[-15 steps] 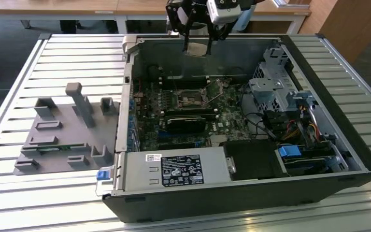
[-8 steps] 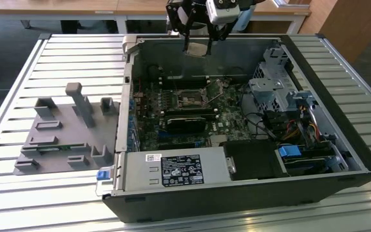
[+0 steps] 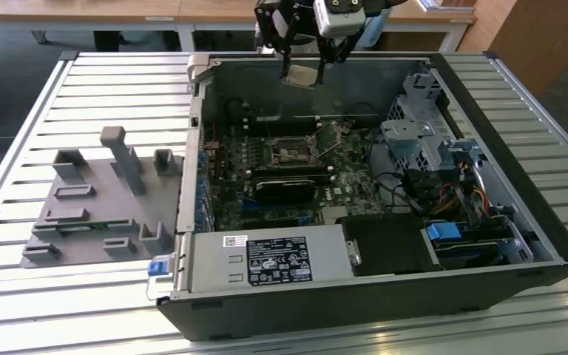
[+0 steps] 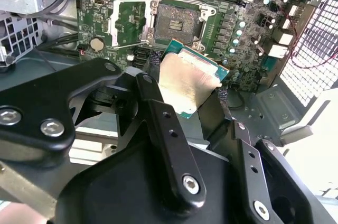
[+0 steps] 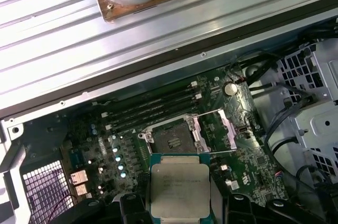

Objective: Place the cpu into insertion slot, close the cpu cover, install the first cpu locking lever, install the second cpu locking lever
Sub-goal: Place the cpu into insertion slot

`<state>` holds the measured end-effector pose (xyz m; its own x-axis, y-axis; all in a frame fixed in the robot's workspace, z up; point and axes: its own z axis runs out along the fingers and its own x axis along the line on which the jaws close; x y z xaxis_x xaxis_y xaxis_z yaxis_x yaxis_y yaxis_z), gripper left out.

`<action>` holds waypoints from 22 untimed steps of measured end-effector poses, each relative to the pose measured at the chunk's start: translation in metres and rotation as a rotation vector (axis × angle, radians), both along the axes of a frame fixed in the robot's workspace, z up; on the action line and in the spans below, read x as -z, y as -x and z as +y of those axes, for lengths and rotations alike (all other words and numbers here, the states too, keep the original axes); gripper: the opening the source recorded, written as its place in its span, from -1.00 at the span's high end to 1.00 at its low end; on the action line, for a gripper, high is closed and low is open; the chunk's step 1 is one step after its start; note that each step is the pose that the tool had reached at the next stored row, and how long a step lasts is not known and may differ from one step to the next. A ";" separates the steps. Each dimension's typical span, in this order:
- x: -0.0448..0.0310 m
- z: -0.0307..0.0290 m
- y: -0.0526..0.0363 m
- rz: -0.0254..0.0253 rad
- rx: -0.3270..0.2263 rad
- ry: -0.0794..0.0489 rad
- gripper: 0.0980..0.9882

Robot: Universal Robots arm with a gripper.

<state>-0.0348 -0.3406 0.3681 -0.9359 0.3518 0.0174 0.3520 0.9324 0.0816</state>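
Jaws clamped on the cpu. The gripper grips the chip by two opposite edges, with its pale metal face showing in both wrist views. The black fingers cover those edges, so the contact itself cannot be seen. In the first wrist view the chip's near edge is cut off by the frame.

In the exterior view the gripper hangs over the far wall of the open computer case with the cpu tilted and clear of the board.

From the chip, the insertion slot lies at about six o'clock, well apart. Its dark centre is bare and unoccupied in the second wrist view.

The cpu cover is swung open and stands tilted up just beside the slot. In the exterior view it shows as a raised frame to the right of the slot.

Further out, the power supply sits at six o'clock of the slot. A grey fixture lies at nine o'clock of the case, on the slatted table.
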 end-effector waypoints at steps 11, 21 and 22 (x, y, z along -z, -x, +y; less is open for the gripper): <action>0.0001 0.0000 0.0000 0.0000 0.049 0.000 0.01; 0.0004 0.0000 0.0000 0.0000 0.119 0.001 0.01; 0.0005 0.0000 0.0000 0.0000 0.129 0.001 0.01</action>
<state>-0.0348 -0.3405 0.3676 -0.8831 0.4689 0.0170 0.4686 0.8797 0.0808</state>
